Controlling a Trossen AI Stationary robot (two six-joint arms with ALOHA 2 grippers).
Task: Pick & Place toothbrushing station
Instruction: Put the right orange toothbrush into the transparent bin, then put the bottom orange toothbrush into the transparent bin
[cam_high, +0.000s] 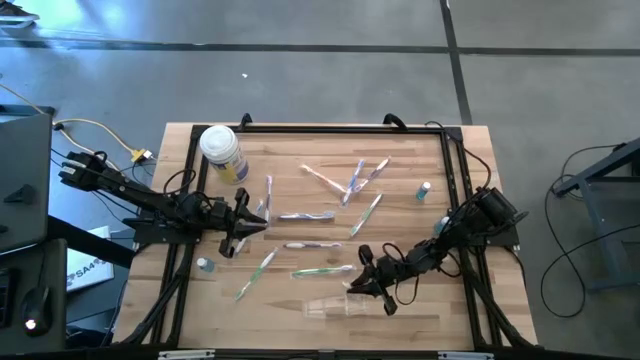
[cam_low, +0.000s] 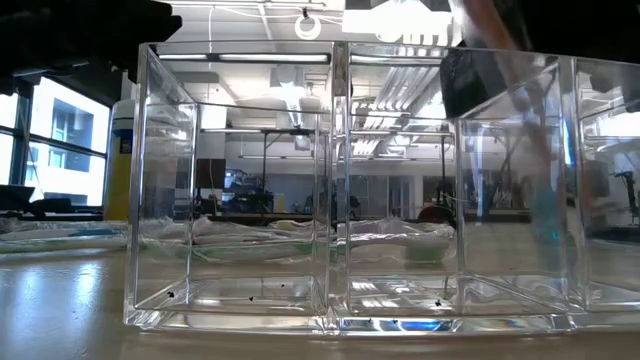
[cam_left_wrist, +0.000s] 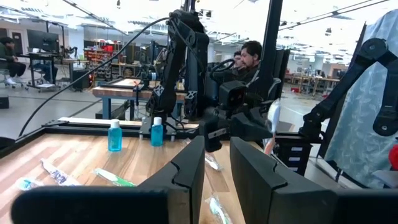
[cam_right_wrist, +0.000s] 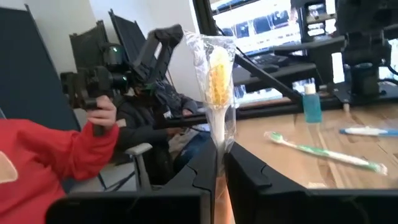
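While the right end effector (cam_right_wrist: 219, 163) is hovering just above the near part of the light wooden surface (cam_high: 400, 305), its two dark fingers are clamping the stem of a wrapped toothbrush with a yellow head (cam_right_wrist: 216, 81), which is standing upright between them in its clear crinkled wrapper. Just beside that end effector in the high view, the small clear see-through plastic holder (cam_high: 330, 306) is lying near the front edge of the surface, and the low view is looking straight through its transparent compartments. Roughly a dozen slim pastel toothbrushes (cam_high: 322, 270) are lying scattered across the middle of the surface, well apart from the holder for the most part. The left end effector (cam_high: 252, 222) is resting at the left side of the surface with its fingers slightly parted and gripping nothing. A white-lidded jar with a yellow label (cam_high: 222, 150) is standing at the far left corner, and a small blue bottle (cam_high: 424, 190) is standing toward the right.
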